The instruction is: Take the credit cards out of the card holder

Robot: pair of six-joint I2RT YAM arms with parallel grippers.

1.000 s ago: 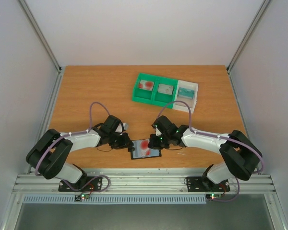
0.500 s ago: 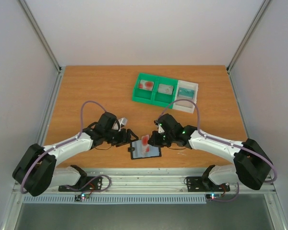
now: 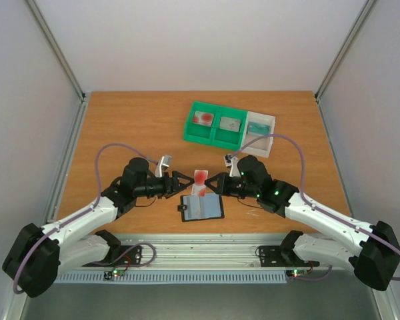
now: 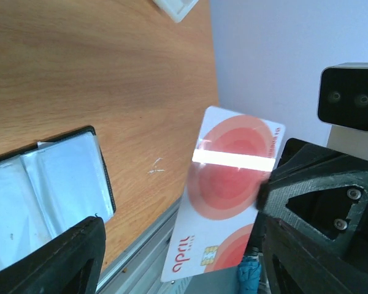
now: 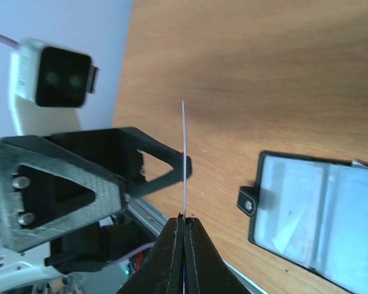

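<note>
The right pincer (image 3: pixel 211 183) is clenched on one edge of a white plastic card with red circles (image 3: pixel 200 177) and holds it upright in the air. The card is above the far edge of the black bifold card holder with grey-blue pockets (image 3: pixel 201 209), which lies open on the wooden worktop (image 3: pixel 133 127). The left pincer (image 3: pixel 184 182) faces the card, released, with its jaws spread wide. Other cards lie in the green compartment tray (image 3: pixel 189 130), well apart.

An orange-brown wood-grain tabletop (image 3: pixel 133 127) sits inside a booth of plain white wall panels (image 3: pixel 200 40). Grey aluminium struts (image 3: pixel 56 48) climb the back corners, and a ribbed aluminium rail (image 3: pixel 207 252) edges the near side. The light is soft and even.
</note>
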